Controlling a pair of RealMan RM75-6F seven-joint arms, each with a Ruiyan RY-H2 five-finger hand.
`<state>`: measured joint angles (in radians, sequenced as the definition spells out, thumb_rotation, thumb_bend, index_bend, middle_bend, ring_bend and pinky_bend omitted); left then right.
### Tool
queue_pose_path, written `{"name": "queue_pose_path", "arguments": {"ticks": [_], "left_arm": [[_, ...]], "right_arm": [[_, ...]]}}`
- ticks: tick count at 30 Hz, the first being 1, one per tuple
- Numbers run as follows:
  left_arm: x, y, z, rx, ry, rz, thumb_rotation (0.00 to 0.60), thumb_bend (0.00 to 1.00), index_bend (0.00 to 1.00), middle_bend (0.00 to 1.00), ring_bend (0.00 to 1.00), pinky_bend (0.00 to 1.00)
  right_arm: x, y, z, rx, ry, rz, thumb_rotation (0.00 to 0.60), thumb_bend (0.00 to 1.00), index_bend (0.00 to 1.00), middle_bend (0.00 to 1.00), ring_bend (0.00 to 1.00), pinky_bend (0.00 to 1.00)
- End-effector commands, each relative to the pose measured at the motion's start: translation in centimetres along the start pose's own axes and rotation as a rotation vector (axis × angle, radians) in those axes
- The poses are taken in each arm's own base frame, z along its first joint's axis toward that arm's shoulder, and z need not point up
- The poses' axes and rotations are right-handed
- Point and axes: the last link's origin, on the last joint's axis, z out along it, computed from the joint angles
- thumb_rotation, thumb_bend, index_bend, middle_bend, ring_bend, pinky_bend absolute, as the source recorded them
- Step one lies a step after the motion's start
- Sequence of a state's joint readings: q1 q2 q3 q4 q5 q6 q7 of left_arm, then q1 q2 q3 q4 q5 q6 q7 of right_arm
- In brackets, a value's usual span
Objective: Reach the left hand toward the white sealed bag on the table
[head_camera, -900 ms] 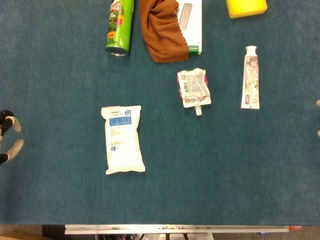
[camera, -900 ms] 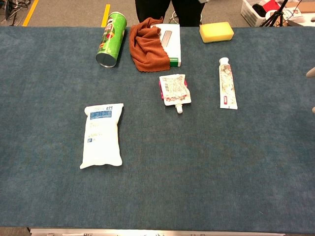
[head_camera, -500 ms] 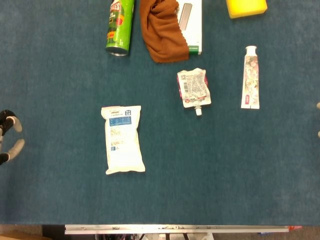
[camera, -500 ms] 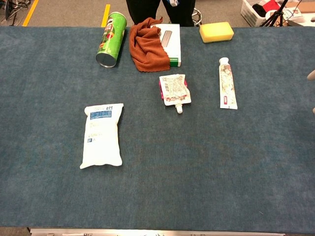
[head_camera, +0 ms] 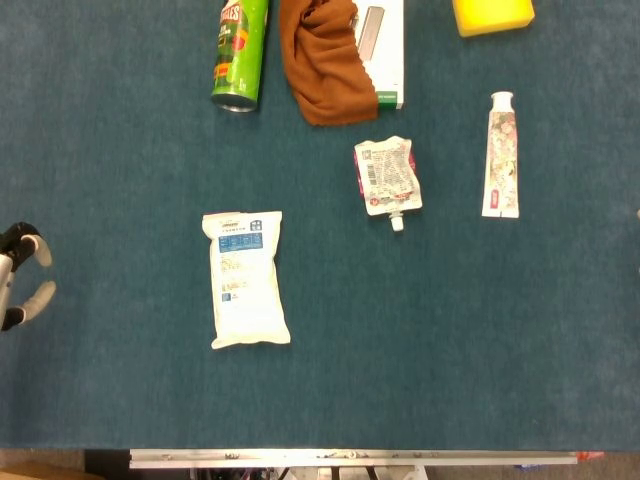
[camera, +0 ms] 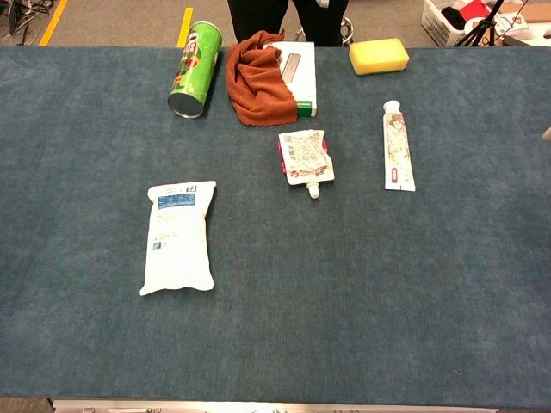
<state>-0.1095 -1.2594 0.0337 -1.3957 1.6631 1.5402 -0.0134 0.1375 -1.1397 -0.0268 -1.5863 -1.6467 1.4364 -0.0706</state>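
left hand at table edge, white sealed bag well apart

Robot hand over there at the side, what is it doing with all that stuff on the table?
Nothing is being held yet. The left hand sits at the left edge of the blue table, fingers apart, with a wide gap between it and the white sealed bag it is meant to reach. The bag lies flat. Farther back are a green can on its side, a brown cloth draped on a white box, a yellow sponge, a spouted pouch and a tube. Only a sliver of the right hand shows.
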Motion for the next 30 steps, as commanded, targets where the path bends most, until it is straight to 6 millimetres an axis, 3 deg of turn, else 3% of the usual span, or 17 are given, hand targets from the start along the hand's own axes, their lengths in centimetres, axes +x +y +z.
{"name": "queue_pose_path", "arguments": {"ticks": [1,8,13,17,19,20,21,22,24,27,30], "left_arm": [[0.08,0.12,-0.02,-0.003,0.004,-0.001,0.6,0.2,0.54,0.44,0.59,0.84],[0.33,0.39,-0.04,-0.005,0.025,-0.024,0.6,0.2,0.56,0.46,0.59,0.79],[0.41,0.66,0.18,-0.026,0.042,-0.099,0.6,0.2,0.6,0.59,0.59,0.55],[0.45,0.78,0.49,-0.06,0.072,-0.155,0.6,0.2,0.73,0.71,0.64,0.41],[0.28,0.75,0.46,-0.067,0.058,-0.19,0.595,0.2,0.83,0.84,0.73,0.36],[0.21,0.71,0.44,-0.067,0.046,-0.204,0.557,0.19,0.87,0.89,0.76,0.35],[0.14,0.66,0.42,-0.065,0.031,-0.217,0.483,0.16,0.91,0.93,0.79,0.35],[0.09,0.62,0.43,-0.065,0.013,-0.231,0.371,0.11,0.93,0.95,0.81,0.35],[0.1,0.57,0.45,-0.066,-0.007,-0.244,0.265,0.05,0.96,0.97,0.82,0.35],[0.13,0.57,0.49,-0.071,-0.022,-0.252,0.172,0.0,0.99,0.99,0.83,0.35],[0.24,0.56,0.49,-0.078,-0.022,-0.265,0.145,0.0,1.0,1.0,0.84,0.35]], "right_arm": [[-0.12,-0.03,0.08,0.0,-0.008,0.0,0.6,0.17,0.37,0.34,0.28,0.38],[-0.29,0.11,0.18,-0.005,-0.022,-0.001,0.6,0.17,0.37,0.34,0.28,0.38],[-0.07,0.11,-0.08,-0.01,-0.013,-0.005,0.6,0.17,0.37,0.34,0.28,0.37],[0.2,0.11,-0.4,-0.018,-0.002,-0.011,0.6,0.17,0.37,0.34,0.28,0.38],[0.32,0.08,-0.52,-0.021,0.004,-0.013,0.6,0.17,0.37,0.34,0.28,0.38],[0.36,0.06,-0.57,-0.022,0.006,-0.014,0.6,0.17,0.37,0.34,0.28,0.38],[0.39,0.05,-0.6,-0.022,0.007,-0.015,0.6,0.17,0.37,0.34,0.28,0.38],[0.39,0.03,-0.64,-0.023,0.008,-0.016,0.6,0.17,0.37,0.34,0.28,0.38],[0.36,0.03,-0.69,-0.024,0.006,-0.018,0.6,0.17,0.37,0.34,0.28,0.38],[0.33,0.07,-0.69,-0.028,0.001,-0.02,0.6,0.17,0.37,0.35,0.28,0.38],[0.34,0.09,-0.69,-0.03,0.0,-0.02,0.6,0.17,0.37,0.35,0.28,0.38]]}}
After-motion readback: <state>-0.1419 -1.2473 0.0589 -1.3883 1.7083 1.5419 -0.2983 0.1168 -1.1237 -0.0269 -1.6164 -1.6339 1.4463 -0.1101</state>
